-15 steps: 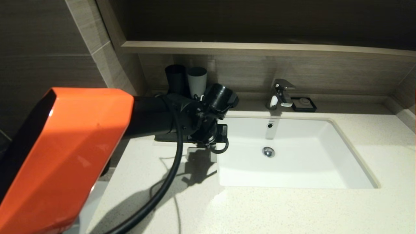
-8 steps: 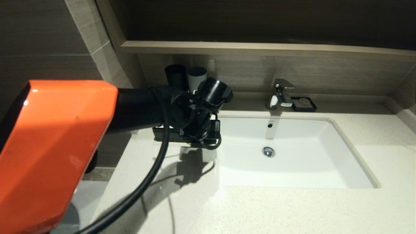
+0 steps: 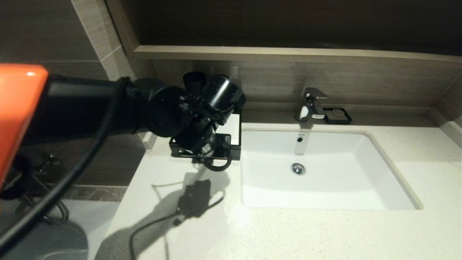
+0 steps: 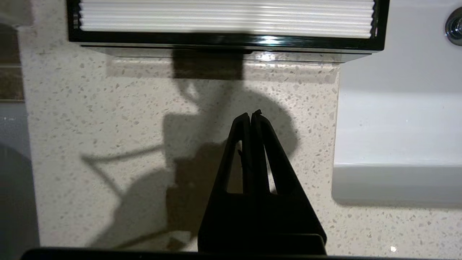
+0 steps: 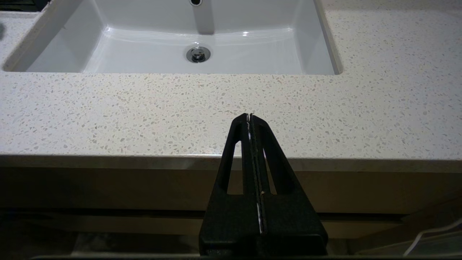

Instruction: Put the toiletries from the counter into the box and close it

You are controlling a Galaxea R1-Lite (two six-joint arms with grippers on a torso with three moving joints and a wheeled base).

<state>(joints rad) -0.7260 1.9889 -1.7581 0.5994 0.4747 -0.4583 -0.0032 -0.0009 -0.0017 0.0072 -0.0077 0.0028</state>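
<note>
The left tool (image 4: 251, 115) hangs above the bench (image 3: 296, 231) on the left side of the sink (image 3: 361, 169), just in front of the box (image 3: 232, 142). Its two fingers are pressed together tip to tip and hold nothing. In the head view the wrist and forearm of the left arm cover much of the box, and the tool itself is hidden behind the wrist.

The box sits at the far left of the bench, touching or just beside the sink's left rim. Its black frame and white top panel (image 4: 227, 18) fill the far edge of the left wrist view. The drawer front appears flush with the frame, though the arm's shadow lies across it and the joint is hard to read. No sachets are visible on the bare bench around the box; whether they lie inside cannot be told.

The right tool (image 5: 250, 116) is parked well above the near edge of the bench, in front of the sink, fingers closed flat against each other and empty.

A black cup (image 3: 193, 81) shows behind the left wrist at the back wall. The tap (image 3: 312, 103) stands at the far side of the sink, with a small black soap dish (image 3: 337, 116) just to its right.
</note>
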